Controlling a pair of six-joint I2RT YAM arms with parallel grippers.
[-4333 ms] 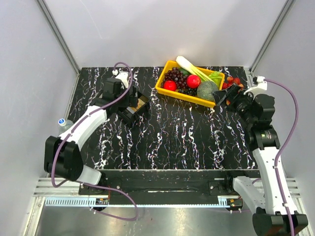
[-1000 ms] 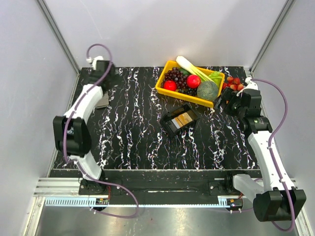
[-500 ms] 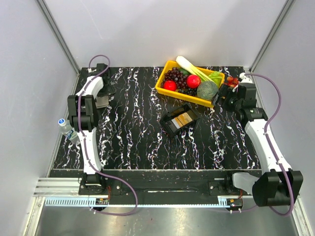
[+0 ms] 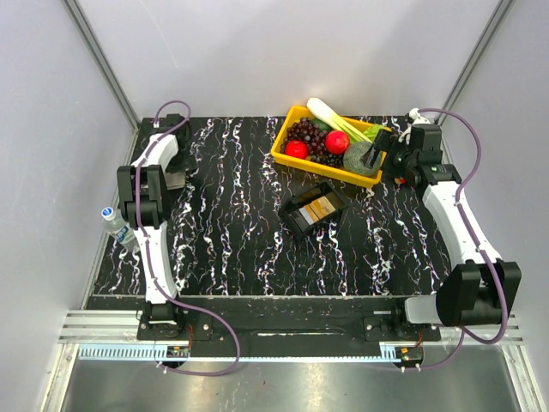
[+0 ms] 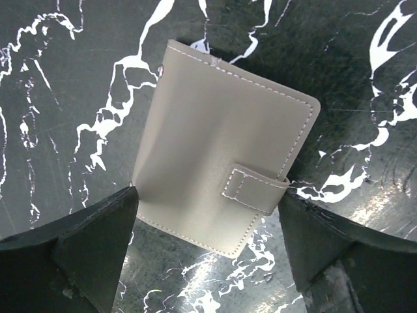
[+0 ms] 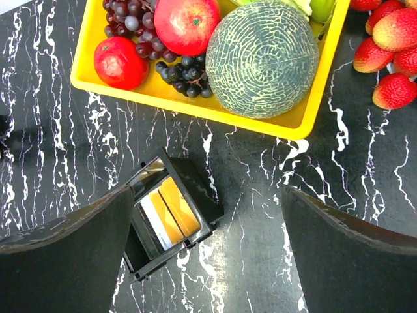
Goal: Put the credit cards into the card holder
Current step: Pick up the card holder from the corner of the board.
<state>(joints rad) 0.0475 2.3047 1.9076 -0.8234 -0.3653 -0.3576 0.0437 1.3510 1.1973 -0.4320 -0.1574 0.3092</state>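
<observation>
The card holder (image 5: pixel 221 163) is a flat grey stitched case with a strap tab. It lies shut at the table's far left edge (image 4: pixel 178 182). My left gripper (image 5: pixel 208 194) is open right over it, one finger (image 5: pixel 98 228) on each side of its near end; in the top view the gripper (image 4: pixel 174 170) hides most of it. The credit cards (image 6: pixel 168 208), yellow and orange, lie in a black tray (image 6: pixel 202 179) at mid-table (image 4: pixel 302 219). My right gripper (image 6: pixel 207 192) is open and empty, high above the table (image 4: pixel 377 154), over the bin's right end.
A yellow bin (image 4: pixel 319 166) of toy fruit and vegetables stands at the back, with a melon (image 6: pixel 260 59) at its right end. Loose strawberries (image 6: pixel 391 65) lie right of it. A water bottle (image 4: pixel 116 225) stands at the table's left edge.
The black tray went from the left gripper's place to mid-table. My left arm swung to the far left over the grey case. My right gripper moved back towards the bin's right end.
</observation>
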